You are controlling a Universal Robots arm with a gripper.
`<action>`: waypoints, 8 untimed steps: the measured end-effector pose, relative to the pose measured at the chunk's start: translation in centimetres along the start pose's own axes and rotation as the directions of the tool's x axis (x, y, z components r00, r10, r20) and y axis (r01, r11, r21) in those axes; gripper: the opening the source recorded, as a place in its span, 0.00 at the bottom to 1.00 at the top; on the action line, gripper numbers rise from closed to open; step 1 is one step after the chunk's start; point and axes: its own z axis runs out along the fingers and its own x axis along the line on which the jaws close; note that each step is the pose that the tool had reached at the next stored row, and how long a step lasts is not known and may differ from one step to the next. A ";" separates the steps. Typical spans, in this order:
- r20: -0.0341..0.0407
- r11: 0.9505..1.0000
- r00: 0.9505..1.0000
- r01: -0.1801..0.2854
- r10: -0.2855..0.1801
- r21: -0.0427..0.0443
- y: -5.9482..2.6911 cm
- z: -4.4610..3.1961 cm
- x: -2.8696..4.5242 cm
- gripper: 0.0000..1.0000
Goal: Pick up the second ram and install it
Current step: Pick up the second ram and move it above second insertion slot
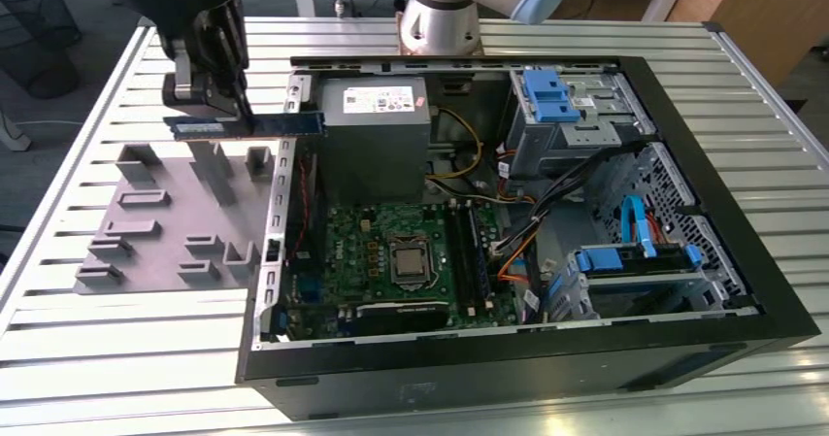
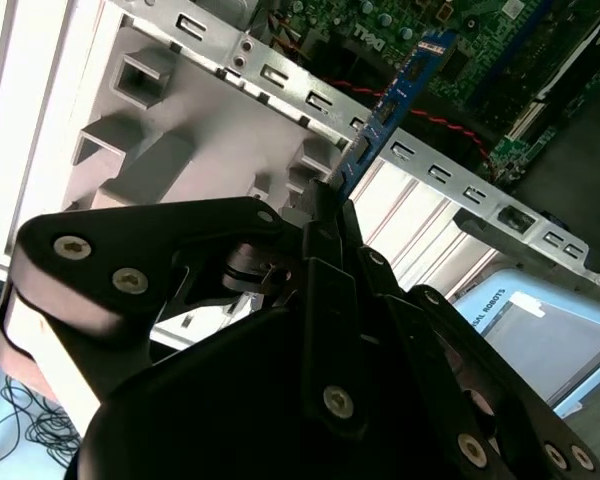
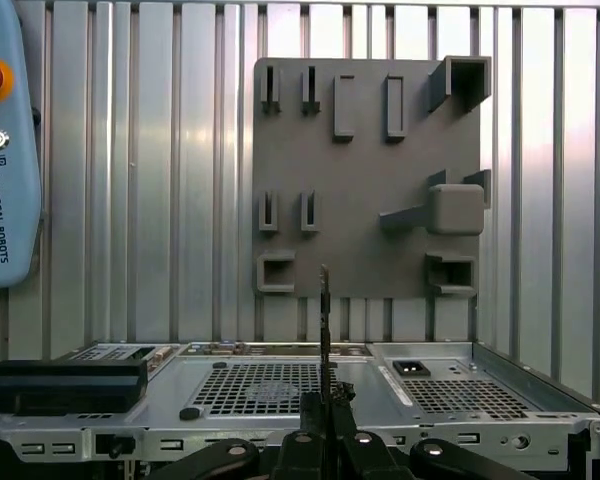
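Dark blue and thin, the second ram (image 1: pixel 279 122) hangs level in the exterior view. It is clamped in the black pincer (image 1: pixel 208 106) above the seam between the gray fixture plate (image 1: pixel 169 213) and the open computer case (image 1: pixel 518 358), touching neither. The motherboard (image 1: pixel 402 251) lies lower, toward the exterior view's right, well apart from the stick. In the second wrist view the pincer (image 2: pixel 325 215) is closed on the middle of the ram (image 2: pixel 392 98), one end of which reaches over the case's metal edge. In the first wrist view the ram (image 3: pixel 324 300) shows edge-on, standing out from the pincer (image 3: pixel 325 415), with the fixture plate on the slatted counter (image 3: pixel 130 200) beyond. I judge the pick-up done; seating the stick on the board is left.
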 end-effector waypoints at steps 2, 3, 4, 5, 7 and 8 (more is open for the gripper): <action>0.000 1.000 1.000 0.000 0.000 0.000 -0.21 0.01 0.00 0.14; 0.000 1.000 1.000 0.000 0.000 0.000 -0.33 0.01 0.00 0.14; 0.000 1.000 1.000 0.000 0.000 0.000 -0.45 0.01 0.00 0.14; 0.000 1.000 1.000 0.000 0.000 0.000 -0.57 0.01 0.00 0.14; 0.000 1.000 1.000 0.000 0.000 0.000 -0.74 0.01 0.00 0.14; 0.000 1.000 1.000 0.000 0.000 0.000 -0.81 0.01 0.00 0.14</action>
